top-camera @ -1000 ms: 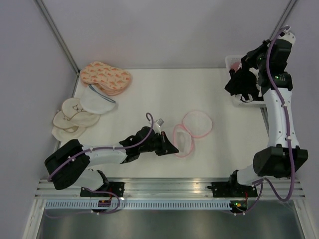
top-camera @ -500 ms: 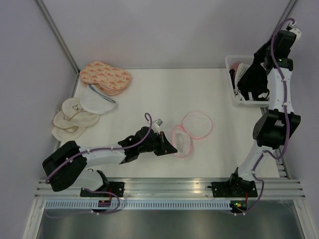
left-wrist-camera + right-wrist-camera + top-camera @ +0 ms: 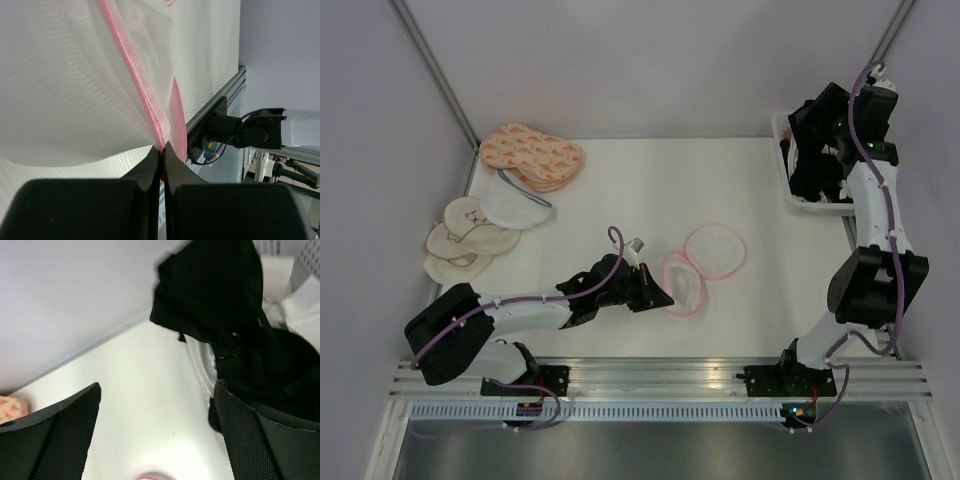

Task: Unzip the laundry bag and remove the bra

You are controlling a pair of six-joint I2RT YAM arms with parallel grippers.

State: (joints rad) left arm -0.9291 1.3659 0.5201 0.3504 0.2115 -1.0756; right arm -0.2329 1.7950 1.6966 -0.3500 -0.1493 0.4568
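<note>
Right arm's wrist has swung a little back over the white basket since half a second ago, while the left arm has barely shifted. You have the right gripper with its fingers spread wide and nothing between them. The bra lies bunched in the basket, one dark cup apparently overhanging the rim on the side facing the table's middle. Main risk, as judged from here: a strap or cup snags on a spread finger as you withdraw and gets dragged out of the basket, or the overhanging part slides off the rim by its own weight. Lift straight up off the basket before you swing away. The laundry bag lies unzipped in two round halves, well apart from the basket, toward the middle of the table. The left gripper is pressed together on the pink zip rim at the bag's edge farthest from the basket, so any tug there drags the light mesh across the table. That arm lies low and stretched, and your right arm stands tall, its wrist bent over the basket.
</note>
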